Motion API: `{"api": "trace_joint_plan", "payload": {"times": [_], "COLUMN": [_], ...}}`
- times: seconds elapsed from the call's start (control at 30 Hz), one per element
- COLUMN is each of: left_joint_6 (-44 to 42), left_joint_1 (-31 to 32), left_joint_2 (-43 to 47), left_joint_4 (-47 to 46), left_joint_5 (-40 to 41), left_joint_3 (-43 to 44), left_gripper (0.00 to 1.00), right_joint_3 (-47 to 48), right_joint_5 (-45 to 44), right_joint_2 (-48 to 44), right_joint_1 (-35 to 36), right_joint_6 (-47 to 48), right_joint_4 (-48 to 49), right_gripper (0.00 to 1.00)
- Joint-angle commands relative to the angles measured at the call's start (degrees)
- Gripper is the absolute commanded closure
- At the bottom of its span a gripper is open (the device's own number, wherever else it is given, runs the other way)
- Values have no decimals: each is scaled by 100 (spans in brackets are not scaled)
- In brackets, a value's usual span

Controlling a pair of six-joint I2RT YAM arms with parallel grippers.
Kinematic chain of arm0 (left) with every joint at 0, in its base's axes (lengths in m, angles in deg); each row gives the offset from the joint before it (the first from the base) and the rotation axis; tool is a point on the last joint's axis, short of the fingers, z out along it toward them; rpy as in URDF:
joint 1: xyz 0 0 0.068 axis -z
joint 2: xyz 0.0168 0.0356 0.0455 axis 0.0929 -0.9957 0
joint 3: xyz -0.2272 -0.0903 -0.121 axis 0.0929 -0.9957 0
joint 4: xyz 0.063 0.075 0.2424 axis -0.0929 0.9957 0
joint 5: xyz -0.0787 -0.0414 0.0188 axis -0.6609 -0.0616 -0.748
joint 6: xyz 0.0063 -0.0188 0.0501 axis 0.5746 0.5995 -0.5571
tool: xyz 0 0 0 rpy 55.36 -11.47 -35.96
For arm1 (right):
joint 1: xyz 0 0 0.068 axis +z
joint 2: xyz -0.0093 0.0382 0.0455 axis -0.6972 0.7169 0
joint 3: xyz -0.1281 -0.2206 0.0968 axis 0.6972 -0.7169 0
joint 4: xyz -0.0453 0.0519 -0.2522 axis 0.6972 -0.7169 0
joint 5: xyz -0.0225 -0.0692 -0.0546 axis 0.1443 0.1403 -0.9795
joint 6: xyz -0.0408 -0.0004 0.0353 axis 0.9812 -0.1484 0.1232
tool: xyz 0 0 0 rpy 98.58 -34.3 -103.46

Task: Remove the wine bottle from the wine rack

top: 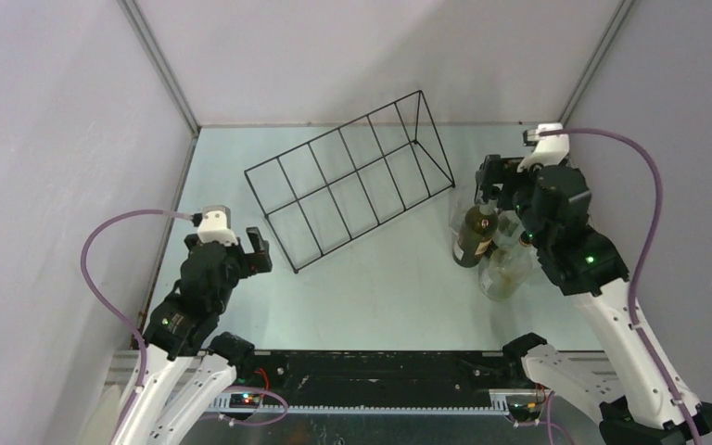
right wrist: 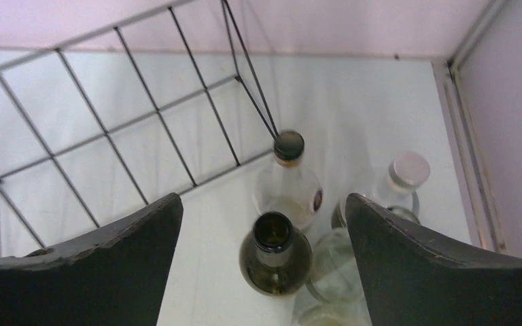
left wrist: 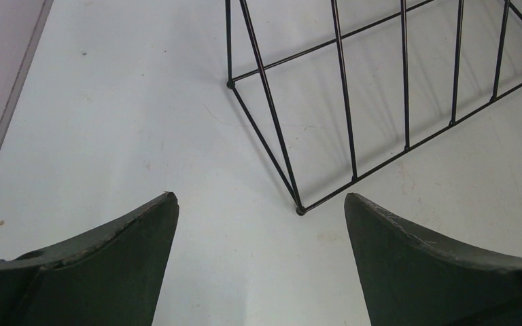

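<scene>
The black wire wine rack (top: 352,181) lies slantwise on the table with no bottle in its compartments. A dark green wine bottle (top: 475,236) with an open neck stands upright to the right of the rack. In the right wrist view it (right wrist: 274,252) sits below and between my open fingers. My right gripper (top: 499,190) (right wrist: 260,198) is open and empty, hovering above the bottles. My left gripper (top: 252,248) (left wrist: 259,197) is open and empty, just short of the rack's near-left corner (left wrist: 300,209).
Clear glass bottles stand around the green one: one with a black cap (right wrist: 289,176), one with a silver cap (right wrist: 408,173), and another (top: 505,269) nearer my right arm. Enclosure walls (top: 74,139) bound the table on three sides.
</scene>
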Motion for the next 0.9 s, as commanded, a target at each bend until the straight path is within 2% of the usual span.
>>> {"api": "trace_joint_plan", "payload": {"times": [0.0,0.13,0.33,0.43,0.63,0.87], "left_joint_6": [111,136,159,152,118,98], "left_joint_1": [-34,-39,-35,-39,-39,-39], "left_joint_2": [-22,72,417,666,909,599], "left_joint_4": [52,83,135,127,43,81], "left_joint_5": [52,113,506,653,649,476], "left_joint_3": [216,275,273,235,151,206], "left_gripper": [0,0,0,0,0,0], "right_joint_3": [829,1023,1000,680,-162,-1115], "right_joint_5": [603,1095,1434,1477,1238,514], "right_joint_2": [-107,-329,-657,-995,-1807,-2563], "right_joint_1": [-24,-17,-17,-17,-17,-22], "right_joint_6": [135,55,-98,-107,-105,-264], "right_joint_4": [-244,-379,-779,-765,-414,95], "right_gripper": [6,1,0,0,0,0]}}
